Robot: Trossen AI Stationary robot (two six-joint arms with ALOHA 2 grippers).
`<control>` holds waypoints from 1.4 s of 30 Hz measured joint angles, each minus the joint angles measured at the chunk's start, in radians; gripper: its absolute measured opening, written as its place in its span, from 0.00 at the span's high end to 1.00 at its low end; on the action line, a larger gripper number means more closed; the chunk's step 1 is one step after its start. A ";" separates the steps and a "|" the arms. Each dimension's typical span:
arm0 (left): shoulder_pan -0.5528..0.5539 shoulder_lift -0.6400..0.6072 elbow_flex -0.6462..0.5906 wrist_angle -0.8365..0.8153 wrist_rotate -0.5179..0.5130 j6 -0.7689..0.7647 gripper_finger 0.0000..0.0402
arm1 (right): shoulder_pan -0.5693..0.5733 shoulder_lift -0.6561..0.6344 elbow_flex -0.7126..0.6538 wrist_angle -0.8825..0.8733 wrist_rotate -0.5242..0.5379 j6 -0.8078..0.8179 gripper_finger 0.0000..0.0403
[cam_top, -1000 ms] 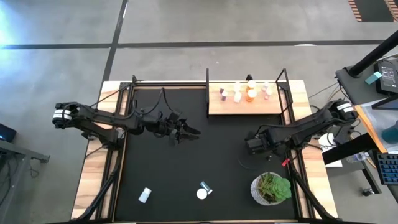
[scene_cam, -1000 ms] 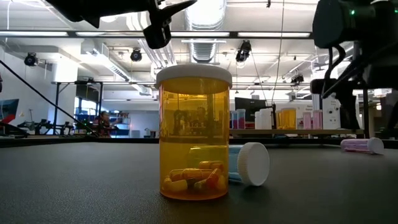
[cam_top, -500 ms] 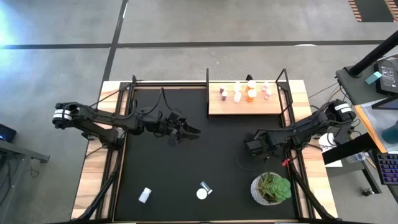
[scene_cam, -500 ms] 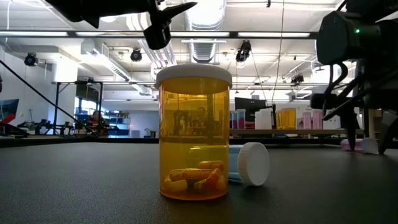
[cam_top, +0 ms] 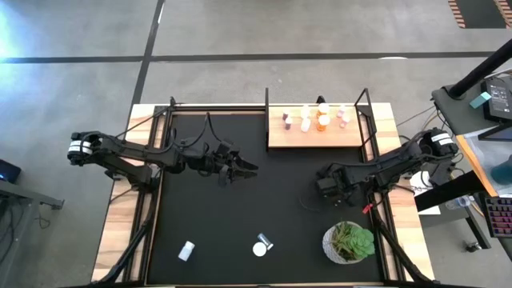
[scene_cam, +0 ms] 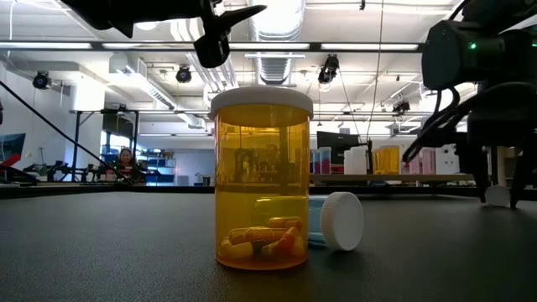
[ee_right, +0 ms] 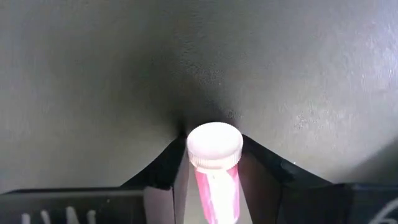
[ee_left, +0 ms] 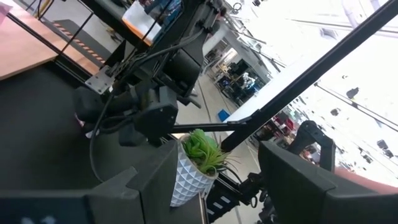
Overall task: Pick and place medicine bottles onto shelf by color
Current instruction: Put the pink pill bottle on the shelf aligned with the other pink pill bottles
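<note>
Right gripper (ee_right: 213,180) was down at the black mat (cam_top: 280,208), its two fingers (ee_right: 166,168) closed on a pink pill bottle (ee_right: 214,168) lying on its side; the white cap pointed forward past the fingertips, the pink body sat between them. Gripping across the body rather than the cap likely gave the flat pads a firmer hold on a round thing. In the high view this gripper (cam_top: 326,186) hid the bottle, with the potted plant (cam_top: 349,241) just nearer the bottom of the picture and to its side, close enough to brush on lifting. The shelf (cam_top: 316,134) stood ahead of it, carrying standing bottles (cam_top: 314,119) grouped by colour, pink ones at one end, so the pink bottle probably belonged there. Left gripper (cam_top: 238,168) hung above the mat, well apart, fingers spread and empty, apparently waiting. An orange bottle (scene_cam: 261,180) stood upright and a capped bottle (scene_cam: 336,221) lay beside it, both far from either claw, not yet sorted.
</note>
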 joint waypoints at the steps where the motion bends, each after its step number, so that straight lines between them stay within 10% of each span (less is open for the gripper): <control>1: 0.000 0.000 0.000 0.000 -0.001 0.000 0.48 | 0.000 -0.001 0.000 0.000 -0.003 0.018 0.74; 16: 0.000 0.000 0.000 0.000 -0.021 0.001 0.48 | -0.017 -0.040 0.103 0.149 -0.006 0.289 0.75; 42: 0.000 0.000 0.019 0.013 -0.103 0.538 0.48 | -0.166 -0.108 0.618 0.583 0.004 0.708 0.74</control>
